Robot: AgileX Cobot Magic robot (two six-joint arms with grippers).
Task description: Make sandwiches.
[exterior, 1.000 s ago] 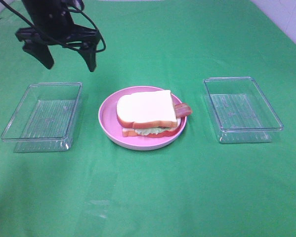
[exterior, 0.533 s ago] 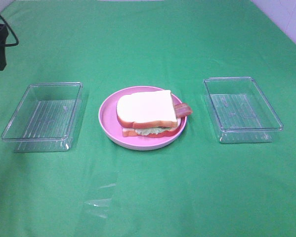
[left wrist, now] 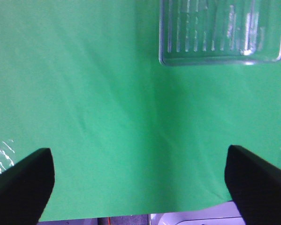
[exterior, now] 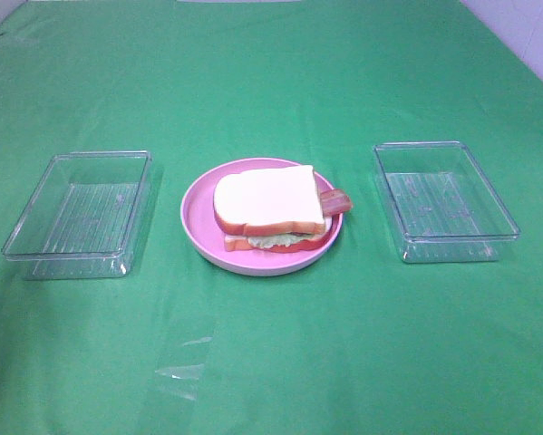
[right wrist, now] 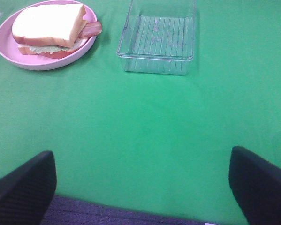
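Centrally on the green-clothed table (exterior: pixel 271 362) sits a round pink plastic plate (exterior: pixel 196 220), and on it rests the toy sandwich (exterior: pixel 269 207): two white bread slices with orange-brown crust, pale green lettuce peeking out at the lower edge and a reddish-brown bacon strip (exterior: pixel 336 203) poking out on the side toward the right-hand box. To the left of the plate stands a clear rectangular plastic box with a ribbed floor (exterior: pixel 79 214); a matching clear box (exterior: pixel 443 201) stands to the right, both apart from the plate. Neither arm shows in the high view. The left pincer (left wrist: pixel 140 185) hangs over bare cloth near the left box, its two black fingers (left wrist: pixel 23 185) spread wide with nothing between them. The right pincer (right wrist: pixel 142 185) is likewise wide open and empty, its black fingers (right wrist: pixel 260 185) set back from the plate and right box.
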